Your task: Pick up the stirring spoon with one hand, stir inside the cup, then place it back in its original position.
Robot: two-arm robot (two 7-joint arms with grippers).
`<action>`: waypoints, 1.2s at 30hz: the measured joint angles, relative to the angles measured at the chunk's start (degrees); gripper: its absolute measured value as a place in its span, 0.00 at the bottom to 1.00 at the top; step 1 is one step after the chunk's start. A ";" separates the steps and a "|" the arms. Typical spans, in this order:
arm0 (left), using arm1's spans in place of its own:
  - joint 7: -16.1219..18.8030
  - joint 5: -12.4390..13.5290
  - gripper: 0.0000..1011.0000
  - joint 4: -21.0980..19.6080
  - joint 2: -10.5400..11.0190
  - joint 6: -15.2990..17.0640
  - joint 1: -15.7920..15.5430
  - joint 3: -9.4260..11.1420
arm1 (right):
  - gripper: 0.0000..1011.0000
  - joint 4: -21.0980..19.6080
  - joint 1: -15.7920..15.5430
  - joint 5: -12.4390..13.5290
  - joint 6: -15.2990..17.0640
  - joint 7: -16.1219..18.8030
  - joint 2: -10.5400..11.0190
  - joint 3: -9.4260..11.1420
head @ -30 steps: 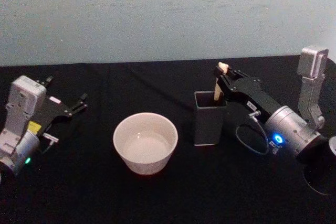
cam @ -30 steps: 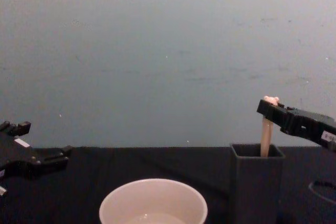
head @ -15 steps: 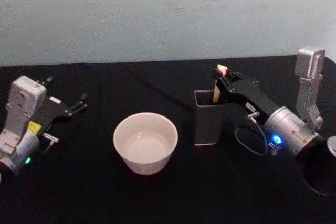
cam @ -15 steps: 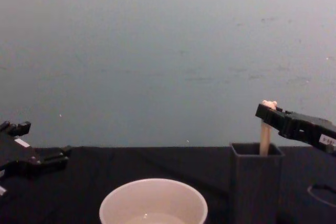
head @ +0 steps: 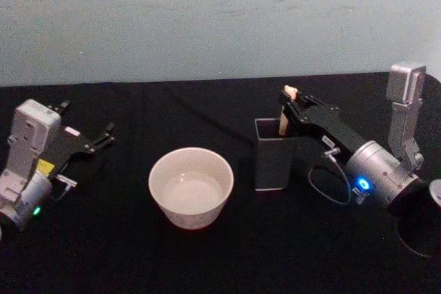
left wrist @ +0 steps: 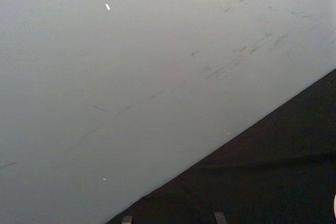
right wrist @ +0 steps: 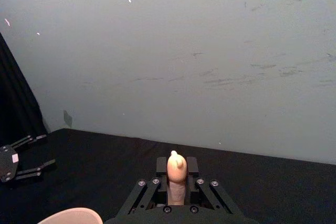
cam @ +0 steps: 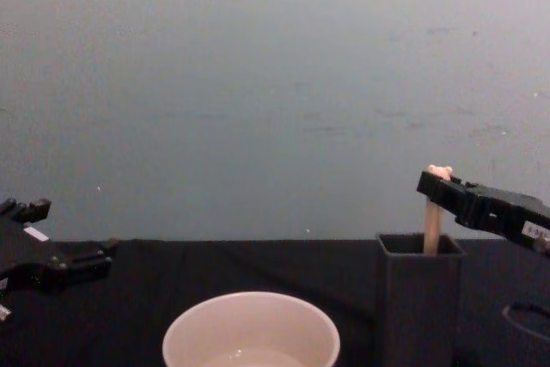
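Note:
The stirring spoon [head: 284,122] stands in the dark grey square holder [head: 274,164], its bear head poking up above the rim. My right gripper [head: 291,103] is shut on the top of the handle, just under the bear head [right wrist: 176,163]. From the side, the spoon [cam: 431,227] rises nearly upright out of the holder [cam: 418,300], held by the right gripper [cam: 439,188]. The cream cup [head: 191,187] sits left of the holder, apart from it, with a little clear liquid inside. My left gripper [head: 88,116] rests open at the far left.
A black cloth [head: 227,259] covers the table, and a pale wall stands close behind. A dark cable loop [head: 324,187] lies by the right arm. Open cloth lies between the cup [cam: 251,333] and the left gripper [cam: 73,229].
The right gripper, holding the spoon's top, has shifted slightly left and down, and the handle stands more upright in the holder. The left arm has not moved.

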 joint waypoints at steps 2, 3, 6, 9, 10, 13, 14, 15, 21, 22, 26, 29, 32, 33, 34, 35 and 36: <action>0.00 0.00 0.99 0.00 0.00 0.00 0.00 0.00 | 0.21 -0.01 0.01 0.00 -0.01 -0.01 0.00 0.01; 0.00 0.00 0.99 0.00 0.00 0.00 0.00 0.00 | 0.21 -0.01 0.01 0.00 -0.01 -0.02 0.00 0.02; 0.00 0.00 0.99 0.00 0.00 0.00 0.00 0.00 | 0.21 -0.01 0.01 0.01 -0.02 -0.03 0.00 0.03; 0.00 0.00 0.99 0.00 0.00 0.00 0.00 0.00 | 0.21 -0.01 0.02 0.02 -0.04 -0.06 0.00 0.04; 0.00 0.00 0.99 0.00 0.00 0.00 0.00 0.00 | 0.21 -0.01 0.02 0.03 -0.05 -0.06 0.00 0.05; 0.00 0.00 0.99 0.00 0.00 0.00 0.00 0.00 | 0.21 -0.01 0.02 0.03 -0.05 -0.07 0.00 0.05; 0.00 0.00 0.99 0.00 0.00 0.00 0.00 0.00 | 0.22 -0.01 0.02 0.03 -0.06 -0.08 0.00 0.05; 0.00 0.00 0.99 0.00 0.00 0.00 0.00 0.00 | 0.25 -0.01 0.02 0.03 -0.05 -0.08 0.00 0.05; 0.00 0.00 0.99 0.00 0.00 0.00 0.00 0.00 | 0.41 -0.01 0.02 0.05 -0.06 -0.11 0.00 0.05; 0.00 0.00 0.99 0.00 0.00 0.00 0.00 0.00 | 0.43 -0.01 0.02 0.05 -0.06 -0.11 0.00 0.05; 0.00 0.00 0.99 0.00 0.00 0.00 0.00 0.00 | 0.55 -0.01 0.02 0.06 -0.06 -0.11 0.00 0.05; 0.00 0.00 0.99 0.00 0.00 0.00 0.00 0.00 | 0.65 -0.01 0.02 0.08 -0.06 -0.11 0.00 0.05; 0.00 0.00 0.99 0.00 0.00 0.00 0.00 0.00 | 0.75 -0.01 0.02 0.09 -0.06 -0.11 0.00 0.05; 0.00 0.00 0.99 0.00 0.00 0.00 0.00 0.00 | 0.80 -0.01 0.02 0.10 -0.06 -0.11 0.00 0.05; 0.00 0.00 0.99 0.00 0.00 0.00 0.00 0.00 | 0.80 -0.01 0.02 0.10 -0.06 -0.11 0.00 0.05; 0.00 0.00 0.99 0.00 0.00 0.00 0.00 0.00 | 0.84 -0.01 0.02 0.11 -0.05 -0.11 0.00 0.05; 0.00 0.00 0.99 0.00 0.00 0.00 0.00 0.00 | 0.86 -0.01 0.02 0.11 -0.05 -0.11 0.00 0.05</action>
